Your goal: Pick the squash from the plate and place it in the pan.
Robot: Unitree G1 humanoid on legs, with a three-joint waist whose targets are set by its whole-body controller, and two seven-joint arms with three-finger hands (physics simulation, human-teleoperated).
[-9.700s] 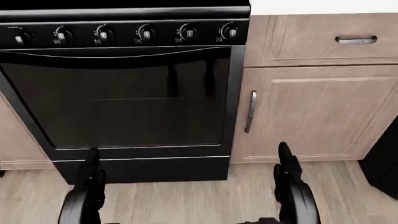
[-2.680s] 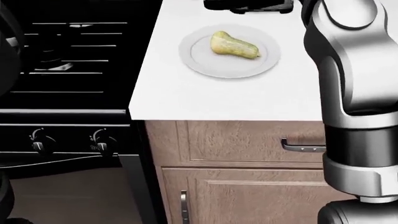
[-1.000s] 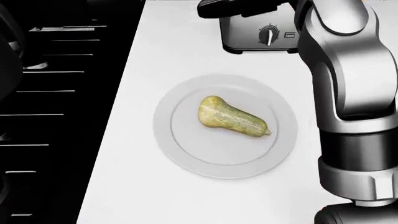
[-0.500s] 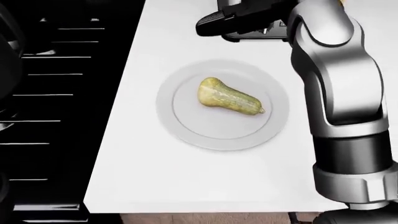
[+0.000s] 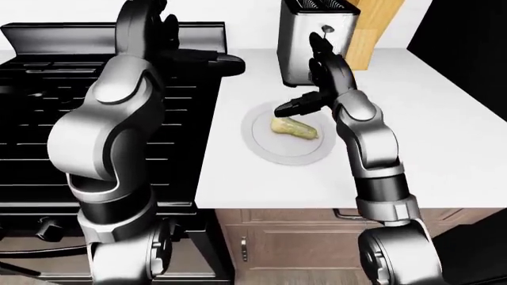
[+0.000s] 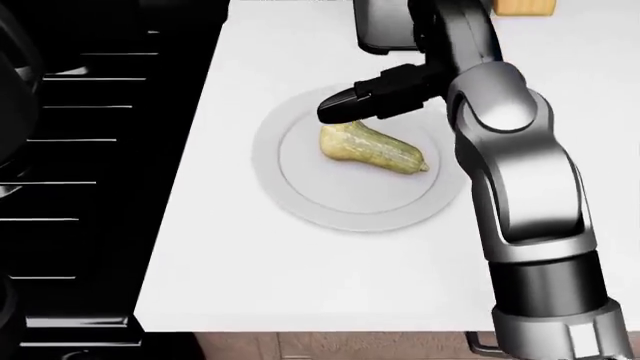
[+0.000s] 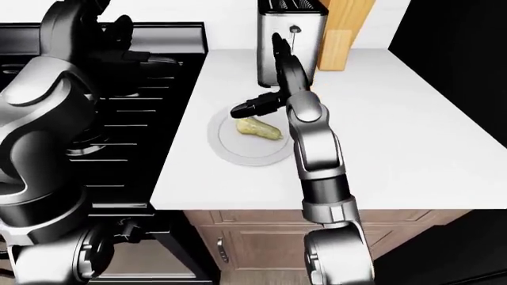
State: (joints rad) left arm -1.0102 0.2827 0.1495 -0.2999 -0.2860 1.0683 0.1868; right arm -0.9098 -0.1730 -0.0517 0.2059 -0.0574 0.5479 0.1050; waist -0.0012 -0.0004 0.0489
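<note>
A yellow-green squash (image 6: 378,151) lies on its side on a round white plate (image 6: 300,204) on the white counter. My right hand (image 6: 342,111) reaches in from the right. Its dark fingers are open and hover right over the squash's thick end, at the plate's upper edge. They do not close round it. My left hand (image 5: 224,61) is open and held up over the stove's right edge, away from the plate. My left arm covers much of the stove, and I cannot make out the pan.
A black stove (image 5: 31,124) with grates stands left of the counter (image 6: 300,289). A steel toaster (image 5: 311,41) and a wooden block (image 5: 382,27) stand above the plate in the left-eye view. Wood cabinets (image 5: 293,243) are below. A dark unit (image 5: 468,53) is at the right.
My right hand has come down and left from beside the toaster to just over the squash's thick end. The view has shifted slightly. The squash has not moved on the plate.
</note>
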